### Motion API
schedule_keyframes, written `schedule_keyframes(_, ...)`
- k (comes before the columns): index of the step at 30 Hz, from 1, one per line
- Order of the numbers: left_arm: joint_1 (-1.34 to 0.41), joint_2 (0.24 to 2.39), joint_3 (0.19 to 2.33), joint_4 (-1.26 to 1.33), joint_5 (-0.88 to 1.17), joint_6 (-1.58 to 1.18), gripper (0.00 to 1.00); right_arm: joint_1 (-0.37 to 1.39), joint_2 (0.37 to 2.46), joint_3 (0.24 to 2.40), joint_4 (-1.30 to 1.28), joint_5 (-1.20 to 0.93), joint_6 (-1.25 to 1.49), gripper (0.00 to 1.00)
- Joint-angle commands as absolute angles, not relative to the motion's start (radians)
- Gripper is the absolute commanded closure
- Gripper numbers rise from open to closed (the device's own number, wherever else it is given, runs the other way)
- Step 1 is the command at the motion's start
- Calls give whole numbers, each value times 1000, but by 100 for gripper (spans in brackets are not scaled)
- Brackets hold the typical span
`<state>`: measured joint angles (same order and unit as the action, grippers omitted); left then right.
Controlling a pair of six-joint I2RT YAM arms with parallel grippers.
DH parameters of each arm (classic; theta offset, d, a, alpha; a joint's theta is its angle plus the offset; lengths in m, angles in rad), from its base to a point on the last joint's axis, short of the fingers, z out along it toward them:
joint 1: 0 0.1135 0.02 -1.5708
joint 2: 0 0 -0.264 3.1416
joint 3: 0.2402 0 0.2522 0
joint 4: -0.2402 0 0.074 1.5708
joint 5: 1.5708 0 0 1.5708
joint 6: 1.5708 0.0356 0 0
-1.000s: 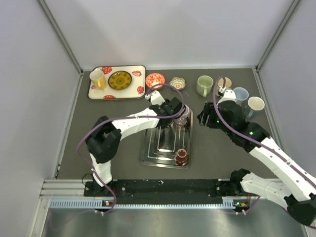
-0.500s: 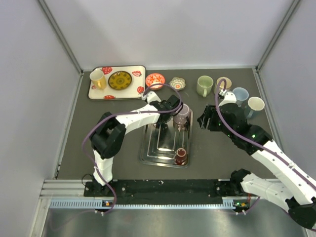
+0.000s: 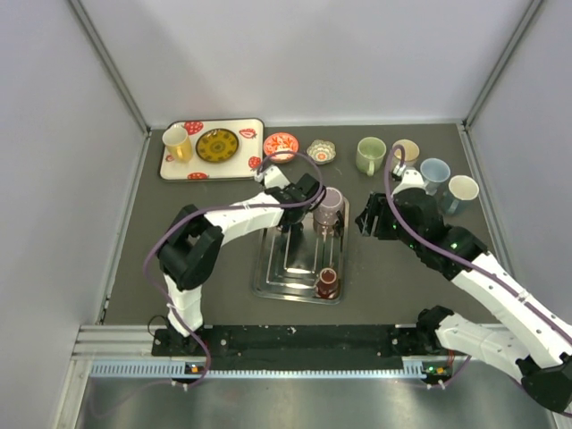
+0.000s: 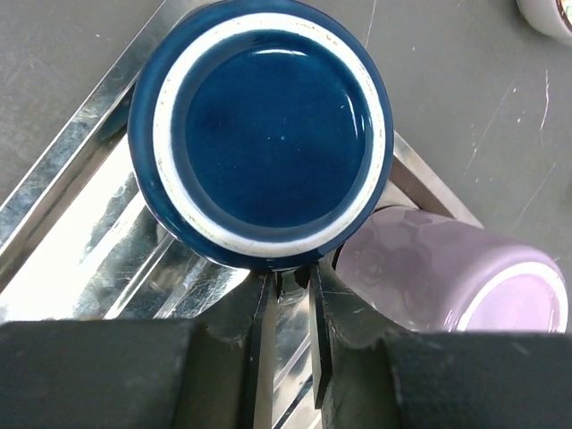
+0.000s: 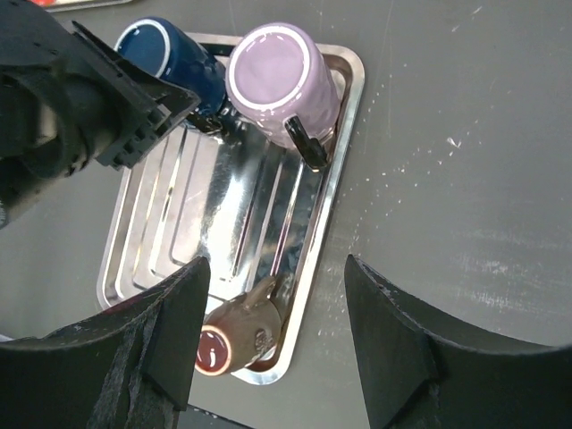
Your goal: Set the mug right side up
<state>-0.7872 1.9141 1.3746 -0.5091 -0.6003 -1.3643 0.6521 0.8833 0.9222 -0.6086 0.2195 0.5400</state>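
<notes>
The left pincer has its fingers drawn almost together, leaving only a narrow slot. A dark piece sits in that slot against the lower wall of the blue mug, so the pincer pinches the mug by its handle (most of the handle is hidden behind the mug body). The blue mug stands bottom-up at the far end of the steel tray, its glazed base and white foot ring facing the left wrist camera. Just beside it on the right, in the tray's far right corner, the purple mug is also inverted, with its black handle pointing toward the near side. A brown mug sits in the near right corner of the same tray, base toward the right wrist camera. The right pincer is spread wide with nothing between its fingers and hovers above the tabletop just right of the tray's far right corner. Along the far edge of the tabletop, from left to right, are:
- a patterned tray carrying a yellow mug and a plate
- a red dish
- a flowered bowl
- a green mug
- a beige mug
- a pale blue mug
- a white mug
</notes>
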Motion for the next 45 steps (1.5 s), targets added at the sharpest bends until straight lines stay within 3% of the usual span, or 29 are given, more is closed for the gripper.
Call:
schedule_keyframes(1, -759, 1841, 1278, -454, -528, -1250, 100, 661, 885, 905, -577, 210, 555, 38)
schedule_keyframes(10, -759, 1582, 1109, -394, -430, -997, 100, 661, 877, 902, -566, 173, 566, 39)
schedule_keyframes(21, -764, 1257, 775, -60, -267, -845, 100, 661, 876, 836, -443, -66, 572, 41)
schedule_keyframes(32, -762, 1040, 581, 296, -175, -804, 100, 660, 812, 608, -82, -487, 719, 39)
schedule_keyframes(45, -764, 833, 617, 466, -104, -893, 100, 661, 896, 540, 500, -667, 1070, 37)
